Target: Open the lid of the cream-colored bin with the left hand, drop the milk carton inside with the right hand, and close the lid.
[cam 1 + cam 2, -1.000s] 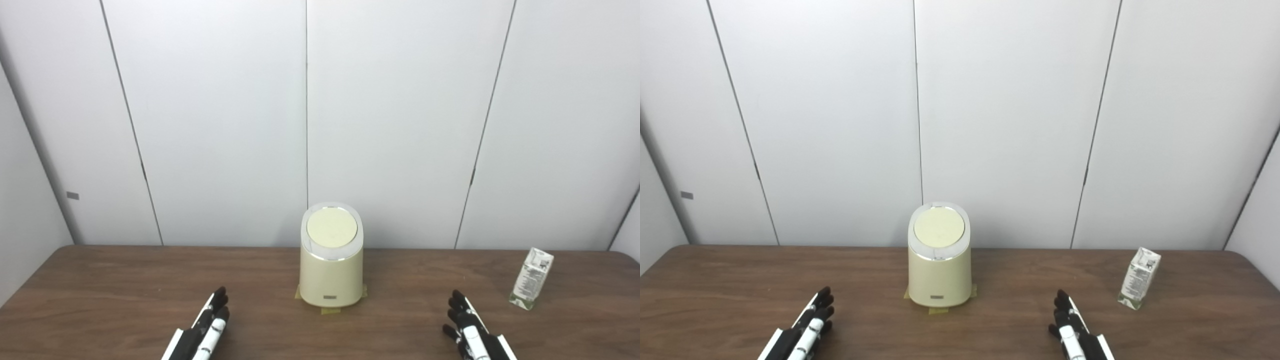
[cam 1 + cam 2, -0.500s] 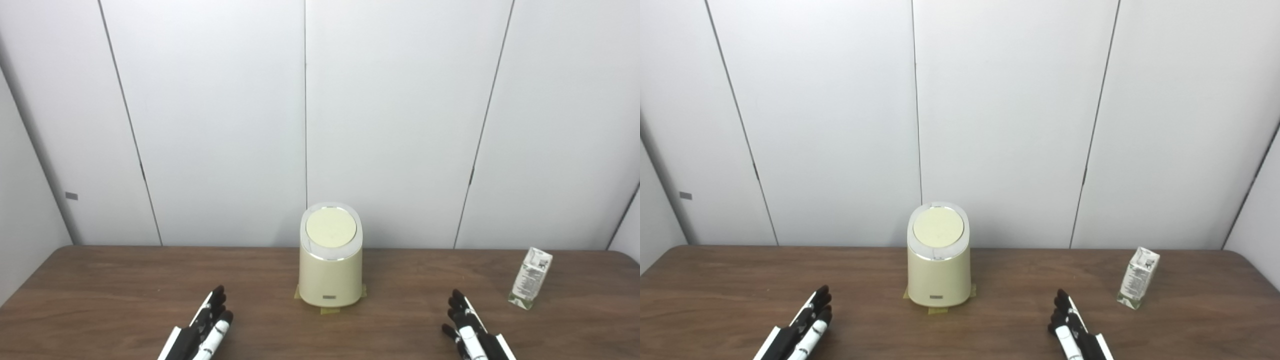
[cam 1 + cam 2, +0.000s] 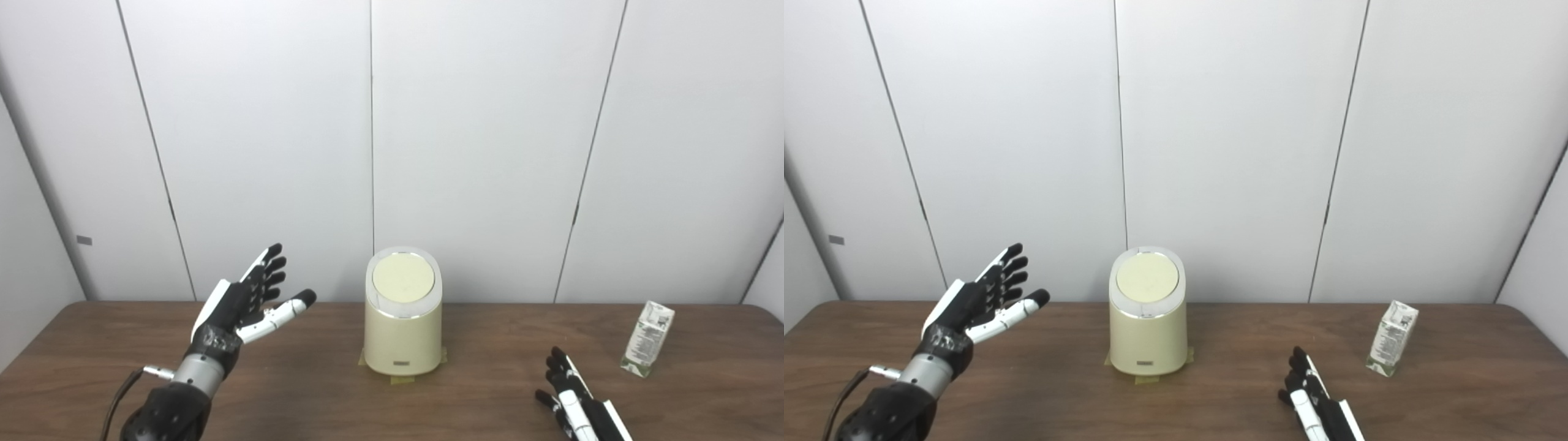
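Observation:
The cream-colored bin (image 3: 402,331) stands at the middle of the brown table, and its round lid (image 3: 403,280) is closed. The small white and green milk carton (image 3: 647,338) stands upright at the far right of the table. My left hand (image 3: 248,301) is raised above the table to the left of the bin, open and empty, with fingers spread and thumb pointing toward the bin. My right hand (image 3: 574,405) lies low near the front edge at the right, open and empty, with the carton farther back and to its right.
Yellow tape tabs (image 3: 400,379) show under the bin's base. A white panelled wall (image 3: 490,141) rises right behind the table. A cable (image 3: 116,401) hangs from the left wrist. The table's right edge (image 3: 773,318) lies well past the carton.
My left hand has risen from low at the table's front edge to lid height, left of the bin, with fingers spread. My right hand has hardly moved. The view has shifted slightly.

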You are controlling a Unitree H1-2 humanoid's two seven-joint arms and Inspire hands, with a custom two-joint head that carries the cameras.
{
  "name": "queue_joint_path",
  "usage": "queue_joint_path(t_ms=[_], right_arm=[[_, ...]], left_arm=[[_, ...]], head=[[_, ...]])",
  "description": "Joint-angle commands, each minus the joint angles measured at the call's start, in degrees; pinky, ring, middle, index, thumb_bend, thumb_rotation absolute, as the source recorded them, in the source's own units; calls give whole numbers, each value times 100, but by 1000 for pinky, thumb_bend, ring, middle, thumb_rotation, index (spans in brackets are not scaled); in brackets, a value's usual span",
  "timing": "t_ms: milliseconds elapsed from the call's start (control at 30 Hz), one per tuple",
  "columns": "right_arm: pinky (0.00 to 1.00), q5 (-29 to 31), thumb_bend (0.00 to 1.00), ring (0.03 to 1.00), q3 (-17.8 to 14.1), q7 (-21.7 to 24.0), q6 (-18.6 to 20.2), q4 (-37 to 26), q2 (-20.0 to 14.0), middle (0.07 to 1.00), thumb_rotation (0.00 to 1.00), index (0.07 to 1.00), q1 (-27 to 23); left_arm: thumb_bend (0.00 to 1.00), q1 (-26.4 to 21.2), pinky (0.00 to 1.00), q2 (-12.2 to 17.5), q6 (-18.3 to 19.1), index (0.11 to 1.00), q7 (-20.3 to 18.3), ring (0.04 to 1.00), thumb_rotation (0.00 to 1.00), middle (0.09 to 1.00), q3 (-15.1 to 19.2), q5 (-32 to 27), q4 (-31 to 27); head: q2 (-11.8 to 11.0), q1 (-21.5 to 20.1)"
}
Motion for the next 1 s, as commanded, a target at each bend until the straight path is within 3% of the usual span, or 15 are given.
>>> queue_joint_path(t_ms=[0, 133, 300, 567, 800, 967], right_arm=[[910, 63, 621, 982, -25, 51, -83, -67, -56, 982, 842, 975, -197], [918, 115, 622, 984, -33, 74, -85, -28, -52, 983, 820, 977, -210], [909, 123, 611, 973, -14, 69, -70, -19, -43, 973, 816, 968, -214], [919, 120, 594, 961, 10, 41, 22, -33, -11, 964, 798, 957, -218], [910, 100, 585, 958, 67, 57, 12, -93, 10, 968, 812, 963, -200], [904, 126, 565, 959, 101, 73, 71, -179, 28, 969, 793, 966, -178]], left_arm=[[776, -368, 867, 129, 182, 991, -81, 912, 349, 954, -59, 129, -75], [770, -924, 880, 253, 268, 1000, -361, 920, 325, 969, -270, 358, 236], [842, -1738, 877, 234, 278, 1000, -749, 929, 241, 968, -447, 550, 936], [880, -2745, 850, -200, 279, 985, -1290, 925, 122, 961, -609, 1565, 2052], [884, -3534, 850, -566, 278, 981, -1401, 920, 114, 956, -801, 2239, 3206], [882, -3860, 918, -681, 254, 973, -1229, 962, 117, 972, -1238, 2509, 3731]], head=[[3, 9], [20, 4], [35, 5], [86, 23], [167, 0], [220, -4]])
